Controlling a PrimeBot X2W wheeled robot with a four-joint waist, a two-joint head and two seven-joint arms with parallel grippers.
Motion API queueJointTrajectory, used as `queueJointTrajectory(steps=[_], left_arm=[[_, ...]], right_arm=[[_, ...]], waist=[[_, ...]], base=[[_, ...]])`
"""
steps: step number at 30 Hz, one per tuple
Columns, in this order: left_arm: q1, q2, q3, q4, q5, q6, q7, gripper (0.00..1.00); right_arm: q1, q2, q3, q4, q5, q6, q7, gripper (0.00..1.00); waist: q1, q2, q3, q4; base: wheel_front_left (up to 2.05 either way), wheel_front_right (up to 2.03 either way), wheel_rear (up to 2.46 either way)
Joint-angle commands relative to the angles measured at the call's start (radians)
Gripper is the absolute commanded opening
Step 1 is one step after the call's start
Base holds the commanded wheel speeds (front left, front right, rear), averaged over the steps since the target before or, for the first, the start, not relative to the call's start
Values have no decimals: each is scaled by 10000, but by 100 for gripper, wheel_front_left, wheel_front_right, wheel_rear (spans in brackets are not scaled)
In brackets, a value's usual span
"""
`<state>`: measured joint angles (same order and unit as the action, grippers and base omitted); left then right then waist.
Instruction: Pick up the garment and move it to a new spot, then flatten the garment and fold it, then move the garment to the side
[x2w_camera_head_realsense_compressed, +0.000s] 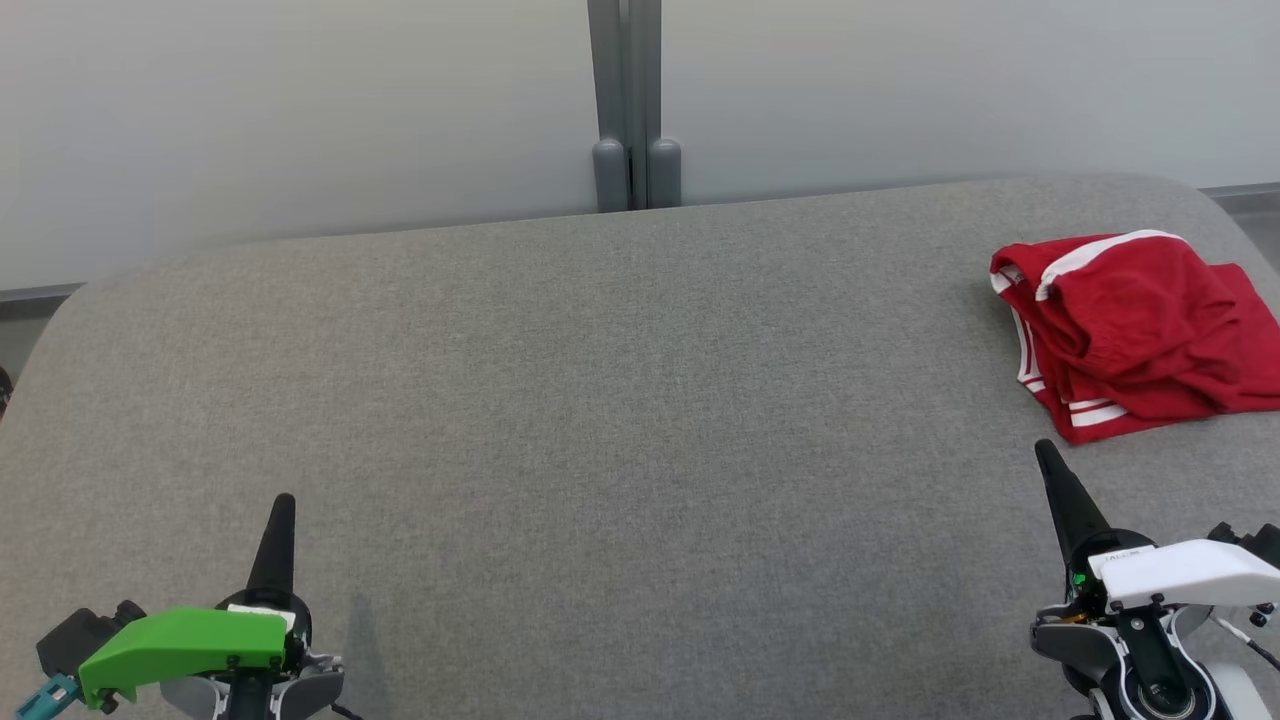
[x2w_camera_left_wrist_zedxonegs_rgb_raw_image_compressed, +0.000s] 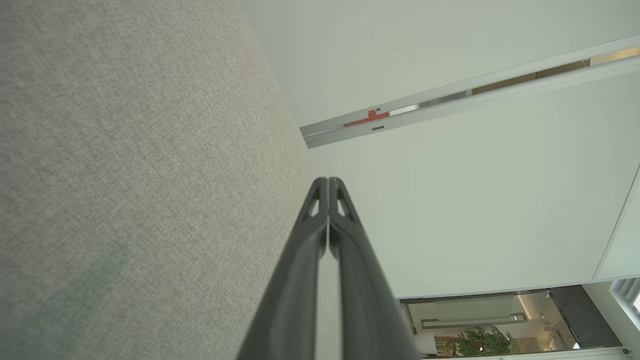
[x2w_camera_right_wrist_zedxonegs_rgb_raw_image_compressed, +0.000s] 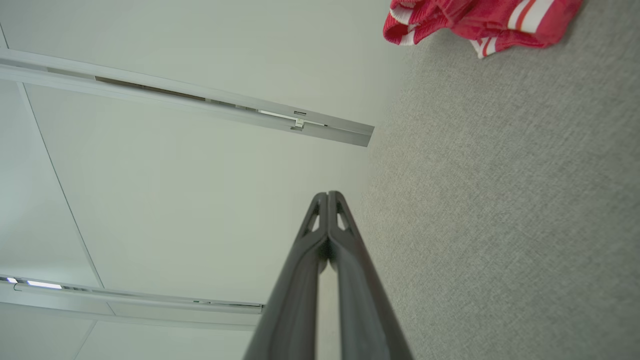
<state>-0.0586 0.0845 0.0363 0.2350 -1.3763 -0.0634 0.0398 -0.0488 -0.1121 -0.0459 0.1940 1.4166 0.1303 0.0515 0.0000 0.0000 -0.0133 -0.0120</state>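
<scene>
One red garment (x2w_camera_head_realsense_compressed: 1140, 335) lay crumpled on the single grey table (x2w_camera_head_realsense_compressed: 600, 400), near my right claw (x2w_camera_head_realsense_compressed: 1048, 455). It and my left claw (x2w_camera_head_realsense_compressed: 284, 503), two in all, were pressed together, empty.

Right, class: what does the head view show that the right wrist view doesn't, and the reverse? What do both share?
Head view, not the wrist view: the left gripper, shut, under its green cover. Wrist view, not the head view: a lit strip on a rail. Both: the crumpled red garment on the grey surface, and the shut right gripper.
</scene>
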Motion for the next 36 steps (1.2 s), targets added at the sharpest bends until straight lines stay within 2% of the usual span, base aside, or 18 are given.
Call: queueJointTrajectory(steps=[1, 36], left_arm=[[-271, 3, 103, -33, -220, -106, 51, 0], [-631, -263, 729, 4, -2509, -592, 687, 0]], right_arm=[[-240, 0, -46, 8, 214, 7, 36, 0], [-752, 285, -239, 602, 2412, 6, 279, 0]], waist=[[0, 0, 5, 5], [0, 0, 129, 119]], base=[[0, 0, 0], [0, 0, 0]])
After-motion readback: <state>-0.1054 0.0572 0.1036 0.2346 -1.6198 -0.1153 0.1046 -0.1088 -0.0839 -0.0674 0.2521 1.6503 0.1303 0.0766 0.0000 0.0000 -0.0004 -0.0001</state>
